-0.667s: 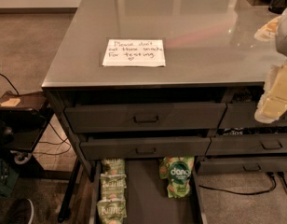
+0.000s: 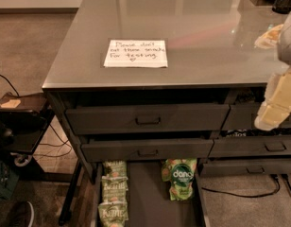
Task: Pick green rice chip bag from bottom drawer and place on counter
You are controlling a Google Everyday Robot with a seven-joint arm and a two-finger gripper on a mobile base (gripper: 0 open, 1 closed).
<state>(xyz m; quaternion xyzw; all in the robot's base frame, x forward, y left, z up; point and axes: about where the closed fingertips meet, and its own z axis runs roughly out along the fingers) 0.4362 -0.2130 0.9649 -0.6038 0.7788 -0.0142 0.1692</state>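
Note:
The green rice chip bag (image 2: 179, 178) with white "dang" lettering lies flat at the back right of the open bottom drawer (image 2: 146, 197). The counter (image 2: 192, 22) is a glossy grey cabinet top with a white handwritten note (image 2: 136, 54) on it. My gripper (image 2: 278, 103) is at the right edge of the view, pale and cream coloured, hanging in front of the counter's front right edge, well above and to the right of the bag. It is partly cut off by the frame edge.
Several pale-green snack bags (image 2: 113, 193) lie in a row along the drawer's left side. Two drawers with rectangular handles (image 2: 148, 120) stick out slightly above it. Right-hand drawers (image 2: 259, 148) are shut or ajar. A dark stand (image 2: 18, 122) and cables stand left.
The view has barely shifted. The gripper stays at the right edge in about the same place; the bags in the drawer have not moved.

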